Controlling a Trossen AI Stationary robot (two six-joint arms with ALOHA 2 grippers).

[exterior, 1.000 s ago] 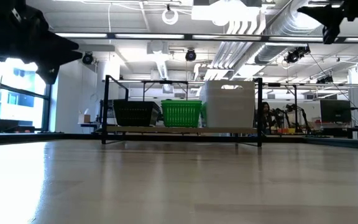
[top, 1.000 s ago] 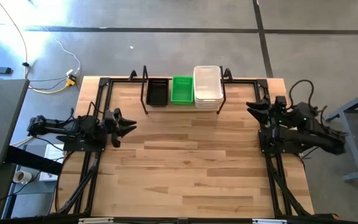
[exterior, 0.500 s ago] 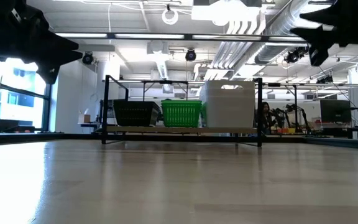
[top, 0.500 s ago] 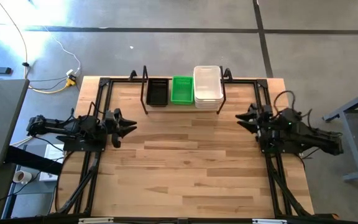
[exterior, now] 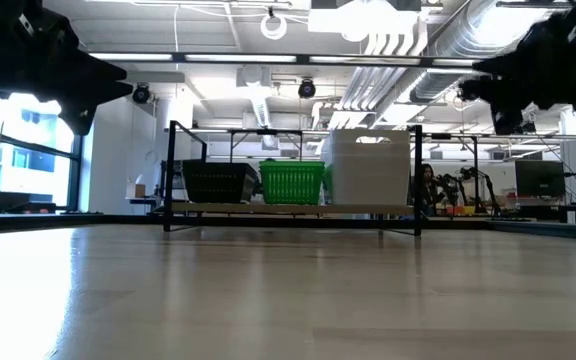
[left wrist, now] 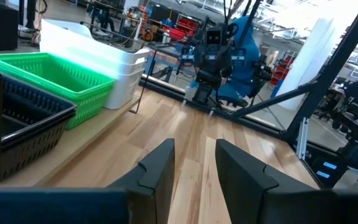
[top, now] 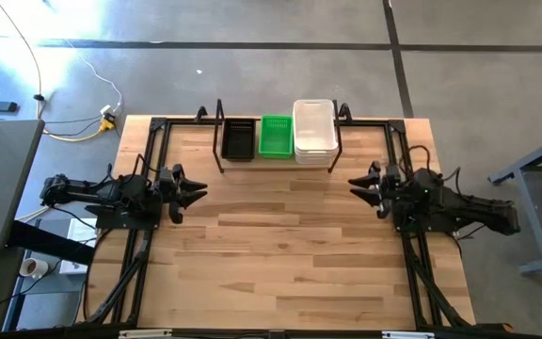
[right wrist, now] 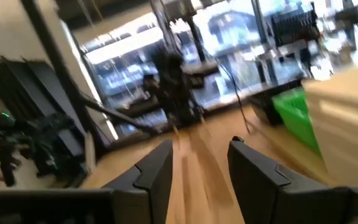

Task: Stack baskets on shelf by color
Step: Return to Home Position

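A butcher-block tabletop (top: 280,254) is filling the foreground, with black frame rails running down both of its sides. Over its left edge the left gripper (top: 192,191) is hovering with its two fingers spread and nothing between them. Opposite, near the right edge, the right gripper (top: 359,185) is hanging the same way, fingers apart and empty, and the two claws are pointing inward at each other across the wood.

At the far edge of the table the shelf (exterior: 228,208) is standing with its wire frame rising at both ends. It is carrying three side-by-side stacks of baskets sorted by color: a black stack (top: 238,139), a green stack (top: 275,136) and a white stack (top: 314,128), the tallest. The green is sitting between the other two, close against the white.

Beyond, grey concrete floor (top: 252,66) is spreading out, with a yellow-and-white cable (top: 97,121) trailing off the table's far left corner. In the low view white ceiling ducts (exterior: 398,30) and bright windows (exterior: 28,160) are framing a cluttered workshop.

In that view both arms are showing only as dark shapes cut off at the upper corners. The number of bins in each stack is hard to read; the white one appears to hold at least two.
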